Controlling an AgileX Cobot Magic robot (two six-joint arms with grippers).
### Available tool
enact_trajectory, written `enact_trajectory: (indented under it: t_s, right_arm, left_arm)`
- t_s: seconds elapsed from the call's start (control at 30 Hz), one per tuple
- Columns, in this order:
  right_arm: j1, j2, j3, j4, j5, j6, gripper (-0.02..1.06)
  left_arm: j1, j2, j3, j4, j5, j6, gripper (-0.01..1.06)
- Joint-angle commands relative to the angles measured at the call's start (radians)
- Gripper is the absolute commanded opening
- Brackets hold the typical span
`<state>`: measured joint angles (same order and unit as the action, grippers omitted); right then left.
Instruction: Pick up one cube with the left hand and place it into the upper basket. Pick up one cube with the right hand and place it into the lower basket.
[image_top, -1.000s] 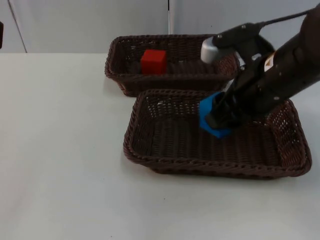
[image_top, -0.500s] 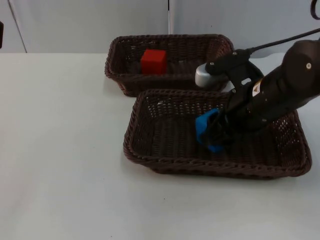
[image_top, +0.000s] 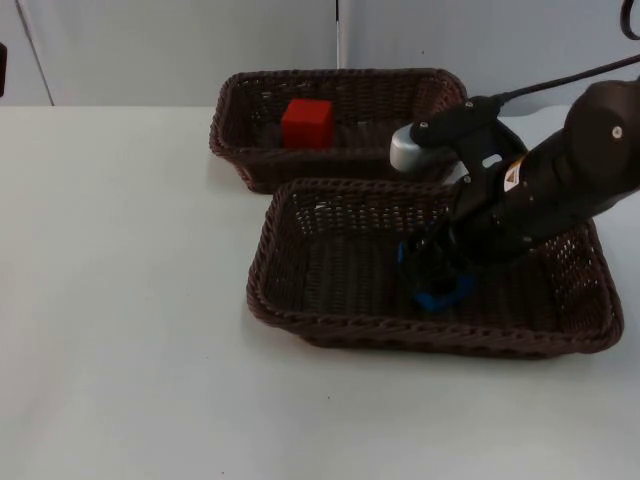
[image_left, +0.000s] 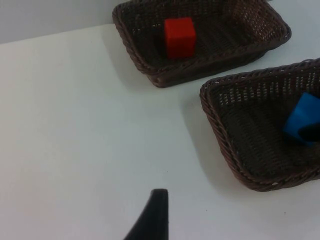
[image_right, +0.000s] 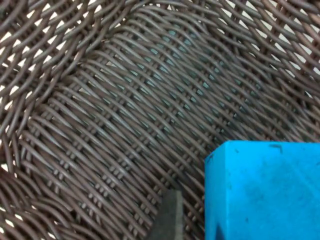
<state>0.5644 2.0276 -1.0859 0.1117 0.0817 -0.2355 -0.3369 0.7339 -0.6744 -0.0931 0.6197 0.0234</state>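
A red cube (image_top: 307, 124) lies in the upper wicker basket (image_top: 228, 140), also seen in the left wrist view as the red cube (image_left: 180, 36). My right gripper (image_top: 437, 272) reaches down into the lower basket (image_top: 264, 292) over a blue cube (image_top: 432, 299) that rests on the woven floor and is mostly covered by the gripper. In the right wrist view the blue cube (image_right: 265, 195) sits beside one black fingertip (image_right: 172, 215) with a small gap between them, so the gripper looks open. My left gripper (image_left: 155, 220) waits above the bare table, left of the baskets.
The two baskets stand close together at the table's back right, their rims nearly touching. White table (image_top: 120, 300) stretches free to the left and front. The grey partition wall (image_top: 180, 40) closes the far side.
The right gripper has lowered the blue cube from above the lower basket down onto its floor. Its finger now stands off the cube. The red cube has stayed put.
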Motion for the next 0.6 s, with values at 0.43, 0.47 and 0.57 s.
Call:
enact_trajectory:
  t_s: [0.43,0.47,0.57]
  right_arm:
    - [0.006,-0.284,-0.001,0.002,0.197,0.003,0.73]
    - [0.006,-0.31,-0.001,0.002,0.22,0.003,0.73]
    - [0.006,-0.368,-0.001,0.002,0.268,0.003,0.73]
  left_arm:
    - [0.001,-0.005,0.006,-0.002,-0.007,-0.006,0.87]
    - [0.001,-0.005,0.006,-0.002,-0.007,-0.006,0.87]
    - [0.001,-0.005,0.006,-0.002,-0.007,-0.006,0.87]
